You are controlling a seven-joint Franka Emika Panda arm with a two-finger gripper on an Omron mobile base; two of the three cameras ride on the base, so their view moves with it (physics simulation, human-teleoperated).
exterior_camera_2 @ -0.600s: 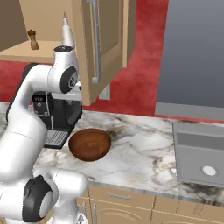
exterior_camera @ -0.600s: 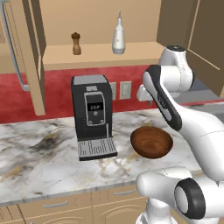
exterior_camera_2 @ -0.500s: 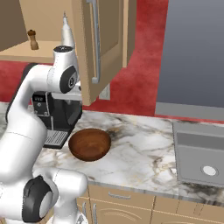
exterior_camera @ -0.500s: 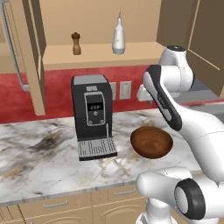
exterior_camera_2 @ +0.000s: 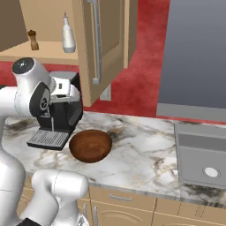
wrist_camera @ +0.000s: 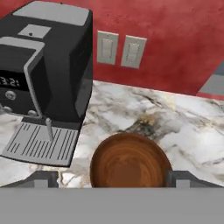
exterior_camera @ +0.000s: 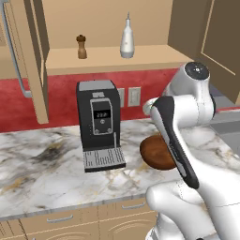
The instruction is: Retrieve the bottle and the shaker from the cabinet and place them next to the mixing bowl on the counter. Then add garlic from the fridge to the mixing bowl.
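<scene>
Gripper point(wrist_camera: 112, 178) fingers apart, empty, above round reddish-brown wooden bowl point(wrist_camera: 129, 161); should rise squarely toward small white-grey pointed-neck bottle point(exterior_camera: 127, 42), avoiding brown wooden knob-topped shaker point(exterior_camera: 82, 46).

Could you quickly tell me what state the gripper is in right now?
Gripper: open, fingers spread wide, holding nothing, above the bowl.

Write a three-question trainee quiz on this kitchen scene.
1. True or false: the bottle and the shaker stand on the cabinet shelf.
2. What lies in the mixing bowl? A) garlic B) nothing C) the shaker
3. Fill in: left of the bowl on the counter stands a black ____.

Key: 1 true; 2 B; 3 coffee machine.
</scene>
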